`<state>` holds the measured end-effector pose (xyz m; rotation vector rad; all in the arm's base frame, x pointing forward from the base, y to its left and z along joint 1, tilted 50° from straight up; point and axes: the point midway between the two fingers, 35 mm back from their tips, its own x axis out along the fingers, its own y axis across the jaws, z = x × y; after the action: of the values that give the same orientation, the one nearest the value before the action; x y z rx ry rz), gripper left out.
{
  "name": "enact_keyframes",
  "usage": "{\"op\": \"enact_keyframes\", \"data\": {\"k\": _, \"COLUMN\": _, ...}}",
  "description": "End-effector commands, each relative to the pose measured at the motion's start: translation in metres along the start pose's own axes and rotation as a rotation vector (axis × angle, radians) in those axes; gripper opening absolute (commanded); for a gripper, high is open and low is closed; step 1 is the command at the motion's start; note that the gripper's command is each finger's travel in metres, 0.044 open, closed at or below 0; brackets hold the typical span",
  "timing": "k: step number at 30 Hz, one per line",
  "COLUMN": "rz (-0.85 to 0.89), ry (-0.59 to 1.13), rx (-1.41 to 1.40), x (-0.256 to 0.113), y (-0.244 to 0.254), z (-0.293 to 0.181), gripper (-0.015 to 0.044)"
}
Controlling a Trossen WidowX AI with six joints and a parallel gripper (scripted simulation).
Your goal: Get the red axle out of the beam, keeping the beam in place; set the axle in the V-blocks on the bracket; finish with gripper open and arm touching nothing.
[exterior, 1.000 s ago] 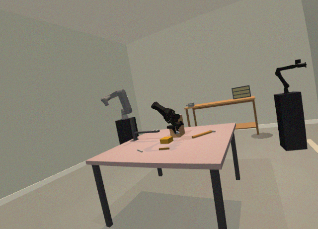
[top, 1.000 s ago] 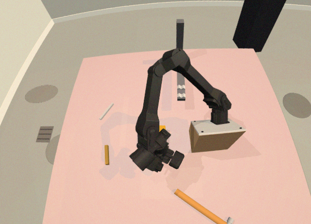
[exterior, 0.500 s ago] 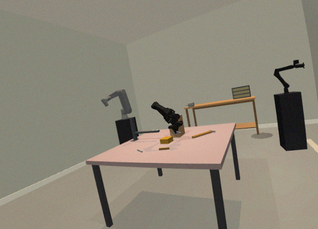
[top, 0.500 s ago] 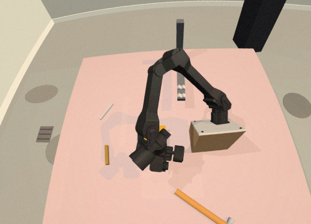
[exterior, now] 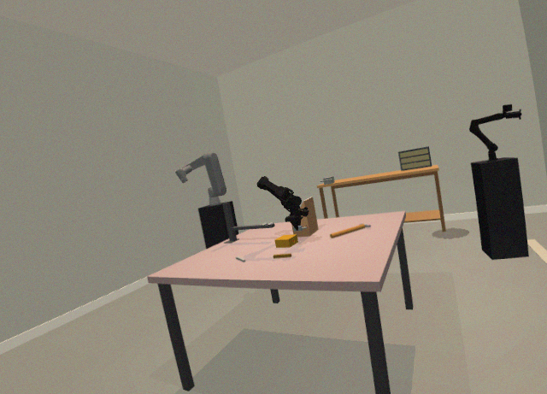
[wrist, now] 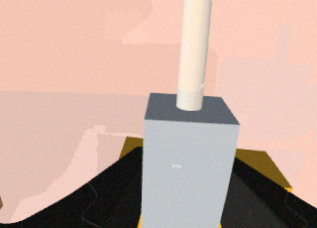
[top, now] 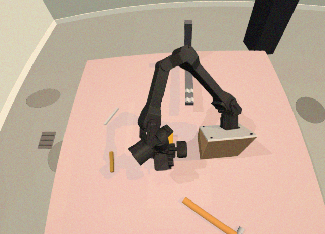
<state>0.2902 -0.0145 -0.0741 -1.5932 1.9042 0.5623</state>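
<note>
Grey block, pale peg jutting from its end: that's what your claw is pinching, above the surface. The V-blocks sit on the bracket's arm; you can't make out the red axle anywhere.

The arm is hiding most of the yellow block, and the top view's bottom edge is cropping the orange-handled tool.

My pink flat-topped table: dark-legged.
Lying on it: an orange-handled hammer, a thin pale rod, an ochre bar.
</note>
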Motion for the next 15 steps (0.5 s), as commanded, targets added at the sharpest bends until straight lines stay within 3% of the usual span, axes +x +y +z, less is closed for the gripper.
{"op": "enact_keyframes", "data": {"k": 1, "rz": 0.000, "ry": -0.004, "rx": -0.013, "x": -0.002, "y": -0.008, "z": -0.025, "gripper": 0.0000}}
{"op": "enact_keyframes", "data": {"k": 15, "rz": -0.005, "ry": -0.007, "rx": -0.037, "x": -0.005, "y": -0.024, "z": -0.109, "gripper": 0.0000}}
